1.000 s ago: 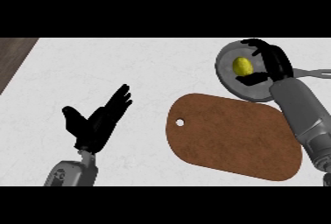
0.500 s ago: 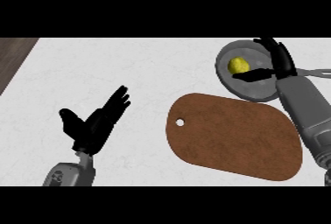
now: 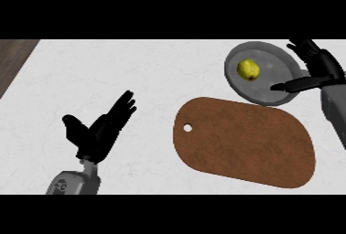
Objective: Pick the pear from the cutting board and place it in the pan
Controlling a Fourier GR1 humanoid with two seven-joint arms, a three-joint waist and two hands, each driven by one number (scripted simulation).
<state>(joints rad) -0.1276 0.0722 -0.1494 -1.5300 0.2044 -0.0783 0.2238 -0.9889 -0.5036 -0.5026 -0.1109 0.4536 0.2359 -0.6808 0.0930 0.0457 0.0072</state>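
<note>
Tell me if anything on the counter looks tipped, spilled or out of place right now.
Nothing stands out. The pear lies inside the pan, the cutting board lies flat and bare on the counter, the right hand is open beside the pan, and the left hand rests open at lower left.

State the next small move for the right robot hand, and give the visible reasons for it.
Probably draw the right robot hand back from the pan toward the robot's own side. The pear already lies alone in the pan, the cutting board is bare, and the hand's fingers are spread, holding nothing.
</note>
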